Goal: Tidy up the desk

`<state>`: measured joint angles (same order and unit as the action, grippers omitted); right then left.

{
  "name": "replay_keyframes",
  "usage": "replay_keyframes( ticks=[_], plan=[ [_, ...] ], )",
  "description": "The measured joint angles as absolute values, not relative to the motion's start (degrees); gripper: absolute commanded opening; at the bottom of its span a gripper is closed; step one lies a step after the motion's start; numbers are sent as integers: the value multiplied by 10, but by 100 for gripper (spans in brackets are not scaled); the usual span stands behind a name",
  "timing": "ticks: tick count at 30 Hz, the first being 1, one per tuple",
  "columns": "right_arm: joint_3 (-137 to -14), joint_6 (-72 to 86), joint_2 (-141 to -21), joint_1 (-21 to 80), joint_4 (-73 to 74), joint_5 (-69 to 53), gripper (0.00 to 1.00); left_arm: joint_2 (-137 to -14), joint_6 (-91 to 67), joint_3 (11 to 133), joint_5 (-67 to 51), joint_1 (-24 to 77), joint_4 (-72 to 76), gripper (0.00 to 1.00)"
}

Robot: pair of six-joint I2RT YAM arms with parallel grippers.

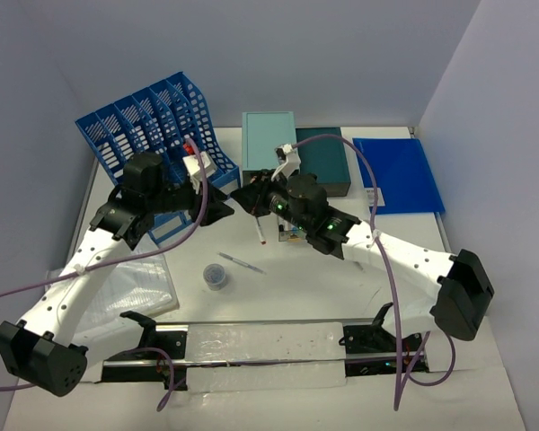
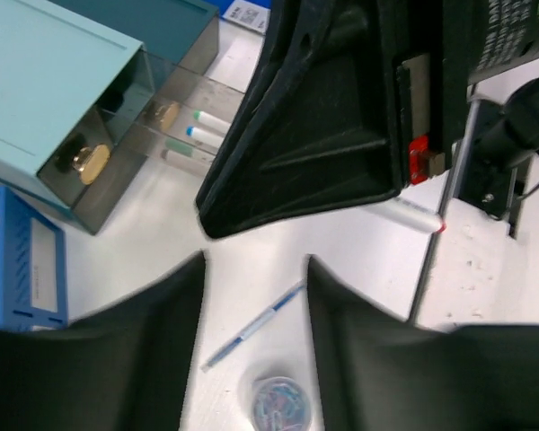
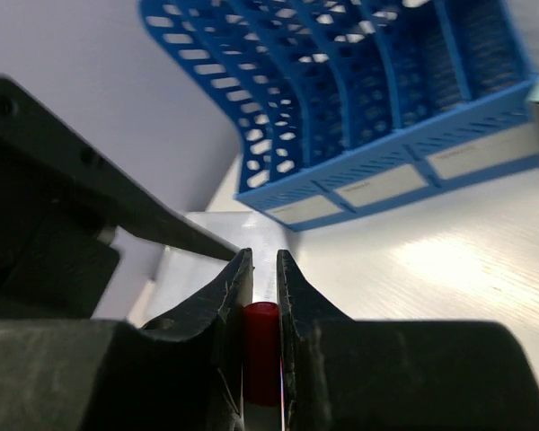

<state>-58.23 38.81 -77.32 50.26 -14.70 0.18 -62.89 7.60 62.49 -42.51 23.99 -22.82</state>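
Observation:
The white desk [image 1: 296, 292] holds a thin blue-and-white pen [image 1: 241, 263] and a small round tub of paper clips [image 1: 215, 276] at its middle. My right gripper [image 1: 248, 199] is shut on a red-capped white marker [image 1: 261, 230], held above the desk; the red cap [image 3: 262, 355] sits between the fingers [image 3: 263, 262]. My left gripper [image 1: 221, 207] is open and empty, close beside the right one, above the pen [image 2: 251, 328] and the tub [image 2: 284, 404]. In the left wrist view my left gripper [image 2: 254, 274] faces the right gripper's black body, with the marker [image 2: 416, 215] below it.
A blue slotted file rack [image 1: 153, 135] stands back left. A light teal drawer box [image 1: 269, 144] with an open clear drawer [image 2: 175, 135] of markers and a dark teal box [image 1: 325, 162] stand at the back. A blue folder [image 1: 400, 175] lies right, a clear sleeve [image 1: 126, 287] left.

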Motion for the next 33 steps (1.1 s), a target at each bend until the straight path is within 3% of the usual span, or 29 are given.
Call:
replay_keyframes(
  ticks=[1, 2, 11, 25, 28, 33],
  plan=[
    [-583, 383, -770, 503, -135, 12, 0, -629, 82, 624, -421, 240, -231, 68],
    [-584, 378, -767, 502, -122, 21, 0, -628, 85, 622, -416, 240, -231, 69],
    [-655, 280, -744, 466, -14, 147, 0, -599, 129, 574, -316, 240, -234, 70],
    [-639, 180, -863, 400, -100, 280, 2, -552, 163, 468, -179, 235, -226, 70],
    [-624, 171, -889, 400, -114, 293, 10, -542, 167, 464, -172, 234, -226, 70],
    [-589, 169, -898, 400, -136, 303, 40, -539, 170, 464, -169, 231, -224, 70]
  ],
)
